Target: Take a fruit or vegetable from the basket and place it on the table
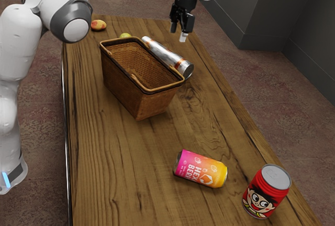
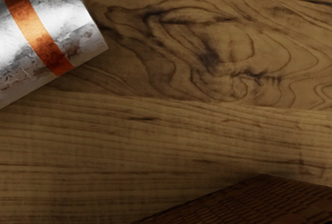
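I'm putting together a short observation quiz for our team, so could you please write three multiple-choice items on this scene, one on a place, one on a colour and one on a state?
1. Where is the silver cylinder relative to the basket?
A) inside it
B) beside it, on the table
C) on top of its rim

2. What is the main colour of the can with the cartoon face?
A) red
B) green
C) blue

3. How is the pink-and-yellow can placed?
A) upright
B) leaning on the basket
C) lying on its side

Key:
1 B: the exterior view shows it on the wood, outside the basket's wall.
2 A: its side is red around the face.
3 C: its long side rests along the table.
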Controlling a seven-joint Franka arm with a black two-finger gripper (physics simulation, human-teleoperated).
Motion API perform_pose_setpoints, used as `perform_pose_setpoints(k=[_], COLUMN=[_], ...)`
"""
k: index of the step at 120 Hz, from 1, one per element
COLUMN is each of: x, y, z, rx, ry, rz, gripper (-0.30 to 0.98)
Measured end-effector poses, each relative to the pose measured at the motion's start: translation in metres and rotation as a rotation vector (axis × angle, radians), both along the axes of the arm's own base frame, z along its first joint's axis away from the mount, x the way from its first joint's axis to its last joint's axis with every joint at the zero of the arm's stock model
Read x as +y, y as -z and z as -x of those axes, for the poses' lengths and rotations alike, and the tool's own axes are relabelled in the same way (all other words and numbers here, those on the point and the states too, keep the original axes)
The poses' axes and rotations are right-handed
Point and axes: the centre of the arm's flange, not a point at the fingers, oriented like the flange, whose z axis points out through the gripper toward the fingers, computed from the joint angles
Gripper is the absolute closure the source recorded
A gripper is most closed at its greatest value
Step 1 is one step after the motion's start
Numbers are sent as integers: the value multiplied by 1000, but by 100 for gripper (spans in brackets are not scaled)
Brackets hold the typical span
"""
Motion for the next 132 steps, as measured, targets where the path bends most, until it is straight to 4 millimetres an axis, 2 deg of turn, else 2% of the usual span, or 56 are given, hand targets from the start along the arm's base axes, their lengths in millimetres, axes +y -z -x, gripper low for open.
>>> perform_pose_setpoints(k=[28,32,39,44,49,56,70,76,80,87,96,102,108,115,122,132], x=[-4,-8,-16,-20,-33,-66,-130,-146,-150,-150,-133,-158,-190,-201,-193,-152], y=[-5,-16,-55,-73,-84,-97,-109,-114,-118,-115,-115,-111,-93,-68,-51,-43], z=[0,4,22,33,36,37,35,48,65,95,110,108,101,93,85,82], rx=[-12,-25,-82,-109,-124,-144,-156,-157,-157,-151,-154,-151,-121,-84,-69,-74], ry=[9,12,16,16,36,88,199,233,248,267,242,293,351,367,348,272], rz=[8,-3,-22,-31,-38,-43,-58,-50,-37,-28,-45,-52,-62,-71,-80,-80], gripper=[0,0,0,0,0,0,0,0,0,0,0,0,0,0,0,0])
